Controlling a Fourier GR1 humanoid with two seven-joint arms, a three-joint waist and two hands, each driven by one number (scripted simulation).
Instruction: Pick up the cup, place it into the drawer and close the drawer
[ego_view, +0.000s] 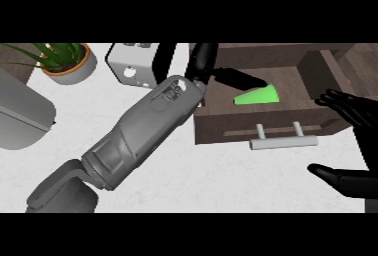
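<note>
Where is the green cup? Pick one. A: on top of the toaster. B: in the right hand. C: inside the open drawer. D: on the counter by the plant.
C: the cup lies on its side inside the open drawer, with the left hand right at it.

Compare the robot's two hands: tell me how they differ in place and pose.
The left hand reaches over the open drawer, fingers stretched toward the green cup lying in it; the right hand stands outside the drawer at the view's right edge, open, fingers pointing left, touching nothing. Both are black.
</note>
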